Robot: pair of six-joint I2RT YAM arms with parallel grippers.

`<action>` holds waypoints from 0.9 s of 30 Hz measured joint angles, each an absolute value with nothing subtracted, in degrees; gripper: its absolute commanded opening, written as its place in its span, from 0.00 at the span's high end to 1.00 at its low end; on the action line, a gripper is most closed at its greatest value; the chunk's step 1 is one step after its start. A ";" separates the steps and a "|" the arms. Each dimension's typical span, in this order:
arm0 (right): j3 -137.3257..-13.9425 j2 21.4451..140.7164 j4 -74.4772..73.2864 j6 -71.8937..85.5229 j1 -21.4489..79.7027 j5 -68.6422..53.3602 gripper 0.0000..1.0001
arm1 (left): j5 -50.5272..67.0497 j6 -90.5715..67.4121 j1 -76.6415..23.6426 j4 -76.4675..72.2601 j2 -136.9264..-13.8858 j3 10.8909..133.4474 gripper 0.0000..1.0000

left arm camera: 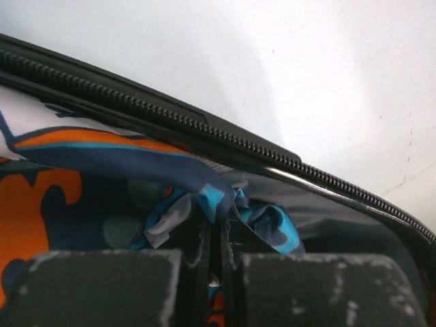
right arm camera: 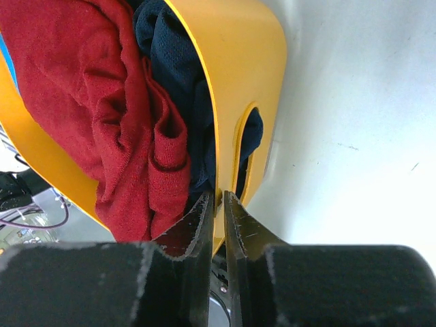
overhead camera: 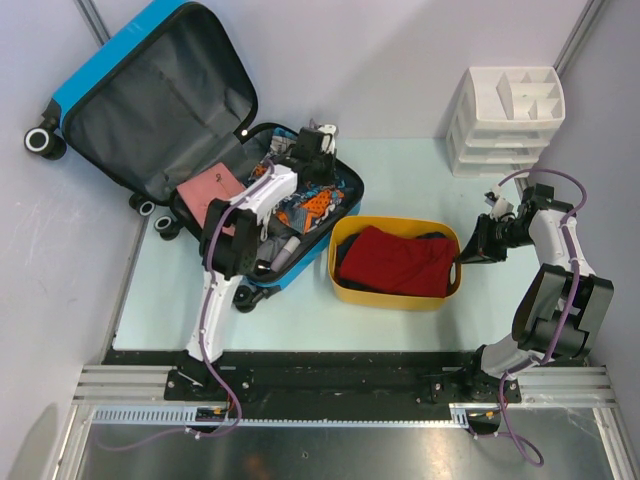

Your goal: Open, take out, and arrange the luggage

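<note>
The luggage (overhead camera: 140, 90) lies wide open at the far left of the table (overhead camera: 300, 320), lid tipped back. The left gripper (left arm camera: 218, 223) is down in the lower shell, right by the zipper rim (left arm camera: 204, 129). Its 2 fingers (left arm camera: 196, 238) are nearly together, pinching a fold of the patterned cloth (left arm camera: 102, 160), blue and orange. Across the way, the right gripper (right arm camera: 218, 218) is clamped tight on the end wall of the yellow tub (right arm camera: 252, 75), with a red garment (right arm camera: 88, 102) heaped inside it.

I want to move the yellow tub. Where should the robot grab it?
Pinch the thin rim by the handle hole on the right end of the yellow tub, coming from the right. That wall is thin and upright, so jaws can straddle it; the right gripper is clamped there.
</note>
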State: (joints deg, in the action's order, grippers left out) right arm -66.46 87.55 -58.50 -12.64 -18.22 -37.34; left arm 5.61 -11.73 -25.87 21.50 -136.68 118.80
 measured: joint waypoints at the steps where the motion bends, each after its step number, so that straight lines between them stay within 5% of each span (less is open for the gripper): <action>1: -66.46 87.55 -58.50 -12.67 -18.22 -37.34 0.85 | 6.70 -11.31 -25.43 21.08 -136.38 118.21 1.00; 18: -66.46 87.55 -58.85 -13.65 -18.22 -37.56 0.85 | 32.21 -2.85 -14.87 18.57 -110.48 97.84 1.00; 27: -66.46 87.55 -58.87 -13.72 -18.22 -37.82 0.86 | 40.80 -1.48 -17.28 20.08 -99.94 87.90 1.00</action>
State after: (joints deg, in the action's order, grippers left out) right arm -66.46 87.55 -58.87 -13.72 -18.22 -37.82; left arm 40.80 -1.48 -17.28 20.08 -99.94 87.90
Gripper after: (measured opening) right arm 0.143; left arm 0.025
